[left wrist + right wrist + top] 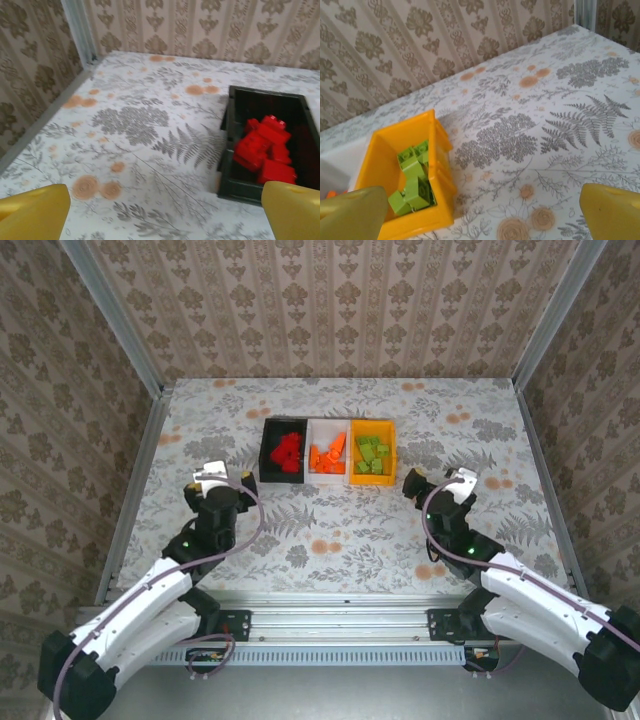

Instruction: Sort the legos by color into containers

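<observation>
Jaws of the left gripper and the right gripper are spread wide with nothing between them. Each sits above the flowered worktop, near one end of a row of three joined bins. The black bin holds red legos, the white bin orange legos, and the orange-yellow bin green legos.

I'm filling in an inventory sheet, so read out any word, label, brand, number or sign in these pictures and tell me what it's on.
None: no text can be read anywhere.
The black bin, white bin and orange-yellow bin are plain, as are the red bricks, orange bricks and green bricks.
The table and walls carry only leaf and ornament patterns.
</observation>
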